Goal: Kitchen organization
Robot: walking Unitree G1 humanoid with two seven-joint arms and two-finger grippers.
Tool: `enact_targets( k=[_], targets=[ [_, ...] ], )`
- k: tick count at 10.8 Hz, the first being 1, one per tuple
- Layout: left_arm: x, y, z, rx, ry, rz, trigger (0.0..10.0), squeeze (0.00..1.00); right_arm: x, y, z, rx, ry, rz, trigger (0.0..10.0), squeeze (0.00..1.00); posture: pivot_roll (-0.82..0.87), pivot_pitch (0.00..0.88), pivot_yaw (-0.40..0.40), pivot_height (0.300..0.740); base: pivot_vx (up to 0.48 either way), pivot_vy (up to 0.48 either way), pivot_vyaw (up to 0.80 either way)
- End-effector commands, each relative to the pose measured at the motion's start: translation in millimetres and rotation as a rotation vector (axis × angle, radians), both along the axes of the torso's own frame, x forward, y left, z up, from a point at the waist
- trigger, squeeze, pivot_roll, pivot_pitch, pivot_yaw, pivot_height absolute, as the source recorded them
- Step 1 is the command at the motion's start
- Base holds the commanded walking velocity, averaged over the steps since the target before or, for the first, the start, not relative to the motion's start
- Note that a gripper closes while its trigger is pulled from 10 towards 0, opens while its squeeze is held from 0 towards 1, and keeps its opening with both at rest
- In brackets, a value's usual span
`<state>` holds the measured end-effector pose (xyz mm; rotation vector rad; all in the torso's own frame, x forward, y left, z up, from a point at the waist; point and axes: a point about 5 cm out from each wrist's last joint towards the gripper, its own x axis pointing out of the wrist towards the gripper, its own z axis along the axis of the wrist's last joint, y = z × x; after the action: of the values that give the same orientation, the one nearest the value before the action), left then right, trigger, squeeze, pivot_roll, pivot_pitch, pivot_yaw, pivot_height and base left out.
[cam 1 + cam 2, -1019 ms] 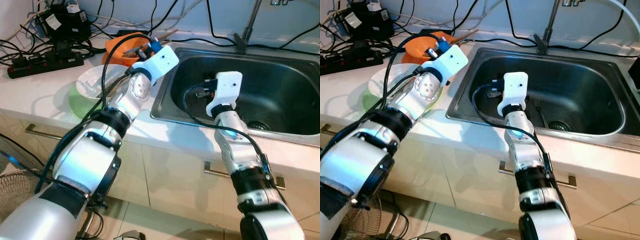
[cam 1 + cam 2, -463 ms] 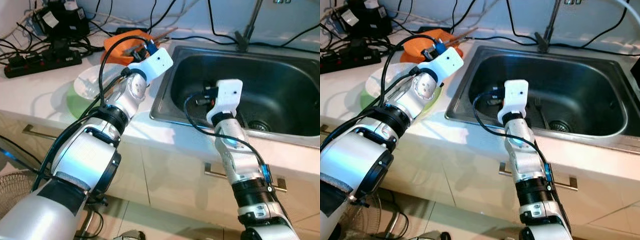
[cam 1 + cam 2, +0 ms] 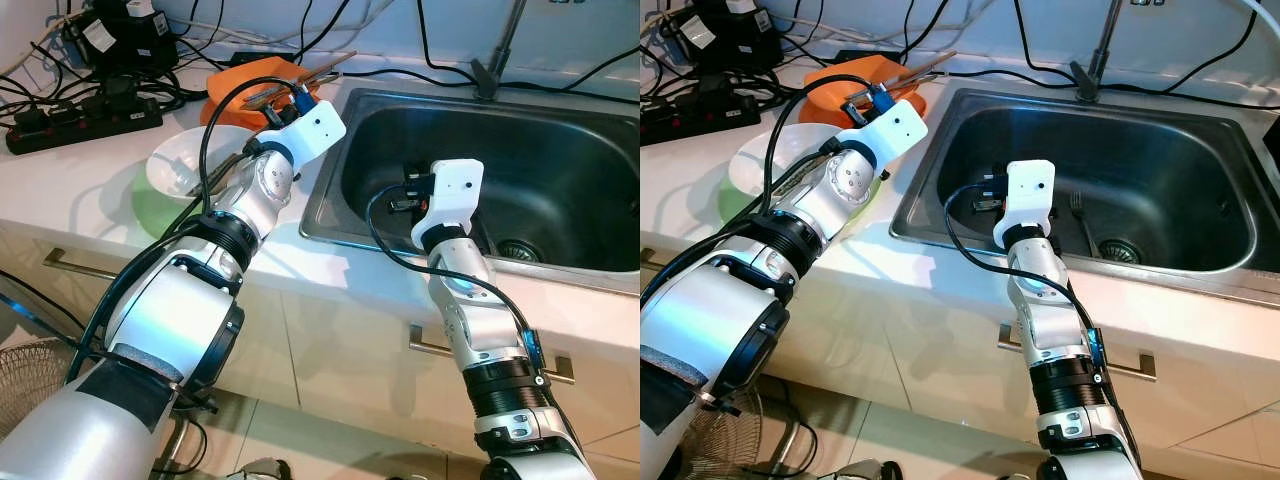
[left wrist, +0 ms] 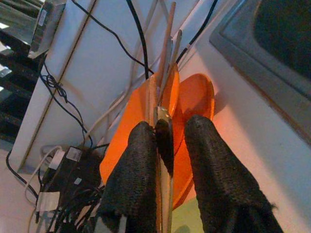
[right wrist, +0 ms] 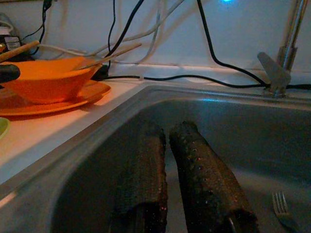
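An orange bowl on an orange plate stands on the counter left of the sink. Wooden chopsticks and a dark-handled utensil lie across the bowl. My left gripper hovers over the bowl, open, with the chopsticks and the handle between its fingers; a small gap shows beside one finger. My right gripper hangs inside the sink, shut and holding nothing. A fork lies on the sink floor near the drain.
A white bowl sits on a green plate near the counter's front edge, under my left arm. A power strip and many cables crowd the back left. The faucet rises behind the sink.
The camera shifted slightly. My left gripper stays over the orange bowl. My right gripper has sunk a little inside the sink.
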<state>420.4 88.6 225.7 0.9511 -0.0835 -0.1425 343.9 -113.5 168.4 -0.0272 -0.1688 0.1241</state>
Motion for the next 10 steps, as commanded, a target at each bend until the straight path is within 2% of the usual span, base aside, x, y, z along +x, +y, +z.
enact_targets(
  k=[1,5,7,8,10],
  targets=[
    [0.2,-1.1,0.7,0.006,0.005,-0.006,0.0,0.0,-1.7,1.2,2.6,0.0,-0.006,-0.001,10.0,0.0,-0.04,0.09,0.049,0.74,0.0,0.0,0.0],
    [0.0,-1.2,0.7,0.001,-0.002,-0.006,0.0,0.0,-1.7,0.1,2.4,0.003,-0.005,-0.01,10.0,0.0,-0.04,0.085,0.051,0.74,0.0,0.0,0.0],
    [1.1,-2.6,11.4,-0.068,-0.035,-0.007,0.0,0.0,0.1,1.0,3.7,0.003,-0.008,-0.008,10.0,0.0,-0.04,0.081,0.049,0.74,0.0,0.0,0.0],
    [1.8,-4.9,22.0,-0.149,-0.056,-0.02,9.6,0.0,1.3,1.7,4.7,0.003,-0.011,-0.006,10.0,0.0,-0.03,0.075,0.048,0.74,0.0,0.0,0.0],
    [2.7,-7.6,42.7,-0.29,-0.079,-0.059,10.0,0.0,3.5,1.6,6.9,0.001,-0.018,-0.002,10.0,0.0,-0.03,0.064,0.047,0.74,0.0,0.0,0.0]
  ],
)
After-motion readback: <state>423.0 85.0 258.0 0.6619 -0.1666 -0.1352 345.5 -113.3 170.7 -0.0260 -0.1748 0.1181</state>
